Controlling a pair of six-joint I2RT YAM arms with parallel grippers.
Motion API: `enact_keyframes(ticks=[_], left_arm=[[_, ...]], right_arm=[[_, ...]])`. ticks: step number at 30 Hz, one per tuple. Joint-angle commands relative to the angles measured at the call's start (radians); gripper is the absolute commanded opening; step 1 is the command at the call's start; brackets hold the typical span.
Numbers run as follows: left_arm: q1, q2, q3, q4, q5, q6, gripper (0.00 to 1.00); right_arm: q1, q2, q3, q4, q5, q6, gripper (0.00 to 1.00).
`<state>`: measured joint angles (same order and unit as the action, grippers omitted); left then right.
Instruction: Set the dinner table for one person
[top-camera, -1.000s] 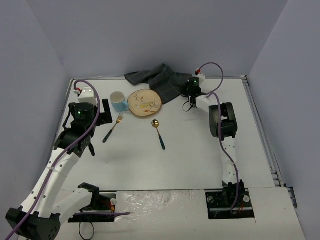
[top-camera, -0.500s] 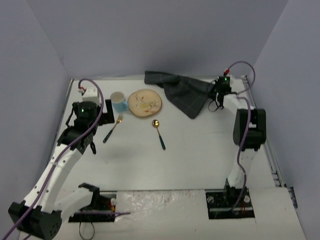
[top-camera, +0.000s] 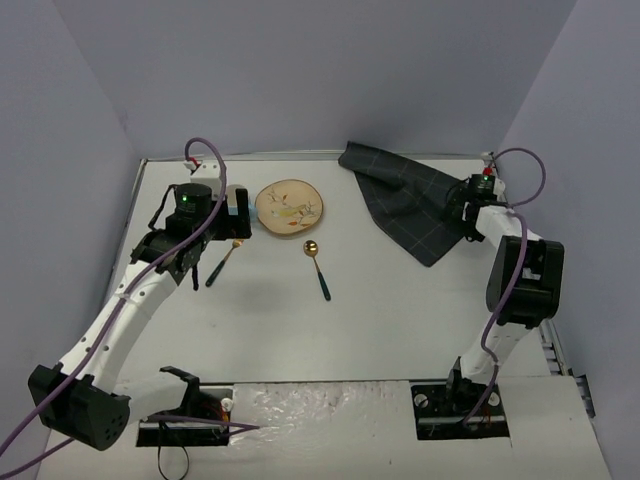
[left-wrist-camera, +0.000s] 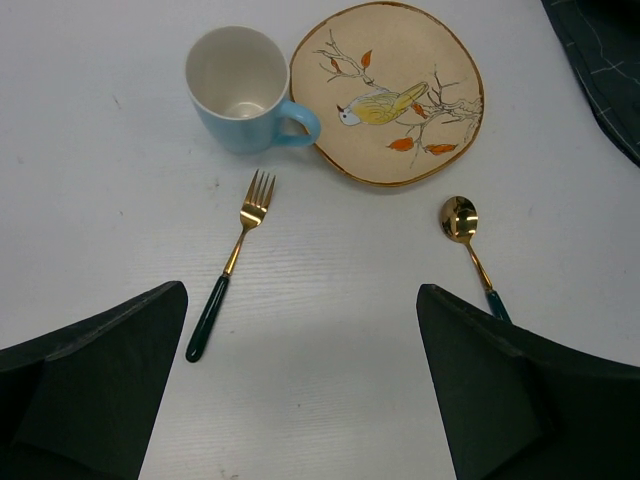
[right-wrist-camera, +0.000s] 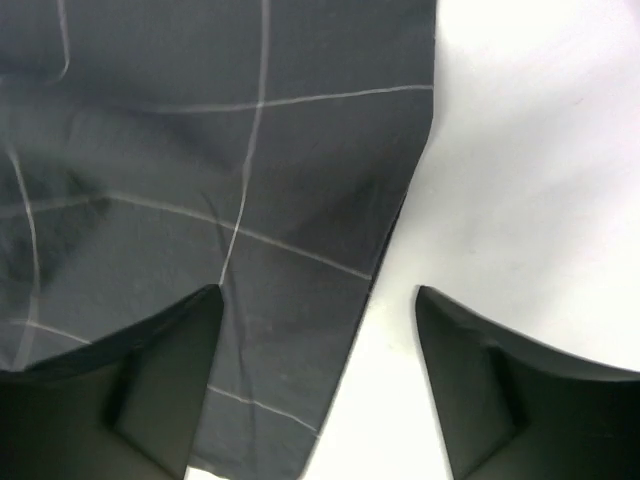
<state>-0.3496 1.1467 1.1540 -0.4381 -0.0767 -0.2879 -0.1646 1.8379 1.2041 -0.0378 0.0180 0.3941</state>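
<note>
Above the fork (left-wrist-camera: 232, 270) on the counter (top-camera: 380, 320), hovering with left jaws spread. Far right, hanging over checked cloth (right-wrist-camera: 200, 150) with right jaws released.

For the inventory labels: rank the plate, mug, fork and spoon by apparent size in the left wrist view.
1. plate
2. mug
3. fork
4. spoon, though its handle end is hidden, so fork versus spoon is unsure.

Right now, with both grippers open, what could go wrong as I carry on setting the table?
The handle of the mug sits against the plate; shifting either may drag the other.
The right gripper hangs open over the cloth edge; dragging from there could wrinkle it.
The left gripper, wide above the fork, could clip the mug descending.
</note>
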Motion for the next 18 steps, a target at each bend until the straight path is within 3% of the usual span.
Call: enact_keyframes(ticks=[1,8,18], left_arm=[[-0.011,0.025,0.047,0.01,0.033,-0.012,0.97],[-0.011,0.021,0.015,0.018,0.005,0.001,0.97],[-0.009,-0.025,-0.022,0.005,-0.033,0.021,0.97]], right_arm=[[0.14,-0.188,0.068,-0.004,0.194,-0.174,0.78],[0.409,-0.14,0.187,0.028,0.124,-0.428,0.78],[0.449,0.245,0.502,0.027,-0.059,-0.577,0.73]])
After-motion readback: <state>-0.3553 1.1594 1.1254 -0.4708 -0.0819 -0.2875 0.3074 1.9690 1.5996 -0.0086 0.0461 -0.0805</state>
